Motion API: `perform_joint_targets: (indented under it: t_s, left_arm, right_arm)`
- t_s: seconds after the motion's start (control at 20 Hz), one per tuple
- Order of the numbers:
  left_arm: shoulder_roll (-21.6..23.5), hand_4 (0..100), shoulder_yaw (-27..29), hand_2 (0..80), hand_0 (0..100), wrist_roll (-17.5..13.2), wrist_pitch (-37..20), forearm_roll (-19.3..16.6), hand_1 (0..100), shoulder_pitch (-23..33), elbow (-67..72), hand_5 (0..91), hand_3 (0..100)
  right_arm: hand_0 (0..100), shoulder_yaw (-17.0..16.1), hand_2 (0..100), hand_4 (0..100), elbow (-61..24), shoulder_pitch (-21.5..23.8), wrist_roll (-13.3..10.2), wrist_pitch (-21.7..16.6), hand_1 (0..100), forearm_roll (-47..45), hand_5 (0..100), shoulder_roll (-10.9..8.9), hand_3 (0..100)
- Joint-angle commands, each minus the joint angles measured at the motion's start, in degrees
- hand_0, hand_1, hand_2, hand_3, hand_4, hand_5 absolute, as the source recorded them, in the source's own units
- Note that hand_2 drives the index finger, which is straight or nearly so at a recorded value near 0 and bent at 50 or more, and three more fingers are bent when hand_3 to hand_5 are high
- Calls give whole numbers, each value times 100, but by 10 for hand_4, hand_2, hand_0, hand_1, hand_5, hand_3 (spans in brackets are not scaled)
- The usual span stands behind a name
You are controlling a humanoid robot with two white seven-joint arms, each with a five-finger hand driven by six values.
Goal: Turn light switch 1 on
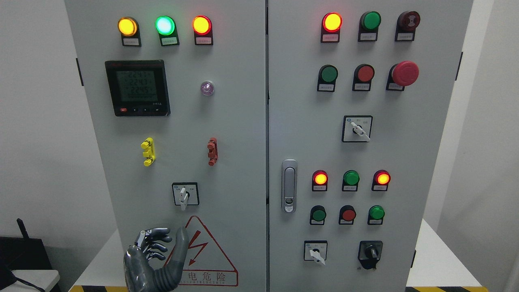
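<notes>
A grey electrical cabinet with two doors fills the view. On its left door (pixel 227 134) a small rotary selector switch (pixel 185 194) with a white knob sits in a black-framed plate, the knob pointing down. My left hand (pixel 164 245) is at the bottom of that door, just below and left of the switch and apart from it. Its fingers (pixel 156 239) are curled in, the thumb (pixel 182 240) sticks up over the red warning triangle (pixel 202 255), and it holds nothing. My right hand is out of view.
The left door also has three lit lamps (pixel 164 25), a meter display (pixel 137 88), and yellow (pixel 148 151) and red clips (pixel 212 151). The right door (pixel 405 162) carries a latch handle (pixel 289 185), lamps, push buttons, an emergency stop (pixel 404 73) and three more rotary switches (pixel 357 129).
</notes>
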Motion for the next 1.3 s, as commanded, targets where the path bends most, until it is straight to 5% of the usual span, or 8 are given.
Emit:
perform_joint_targets:
  t_s: [0.0,1.25]
  left_arm:
    - [-42,767,-141,506,114,30,108,5,563,-224,-26,725,678]
    - [-60,768,-220,497,166,136,670,23,650,-620,-17,736,661]
  right_arm:
    - [120,0,0,0,0,-1,-3,4,389,-105,0,0,0]
    - [120,0,0,0,0,-1,-3,4,389,-105,0,0,0]
